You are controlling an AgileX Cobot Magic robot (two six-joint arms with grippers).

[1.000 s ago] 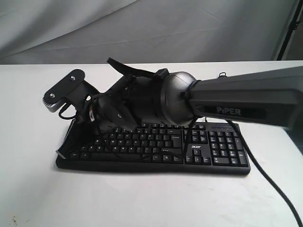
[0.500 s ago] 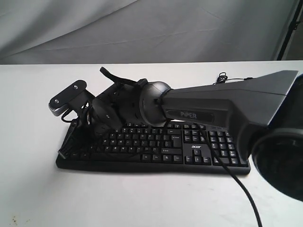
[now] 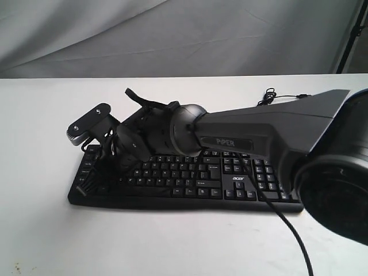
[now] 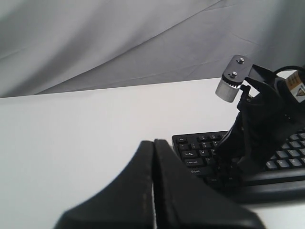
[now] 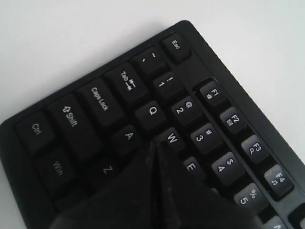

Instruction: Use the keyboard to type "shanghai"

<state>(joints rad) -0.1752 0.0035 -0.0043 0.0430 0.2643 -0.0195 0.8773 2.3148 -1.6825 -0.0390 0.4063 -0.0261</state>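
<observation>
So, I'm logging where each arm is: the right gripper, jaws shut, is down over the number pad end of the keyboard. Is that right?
No. The right gripper, jaws shut, is down over the opposite end of the keyboard, its tip between the A key and the W key, not over the number pad. The right wrist view shows this.
</observation>
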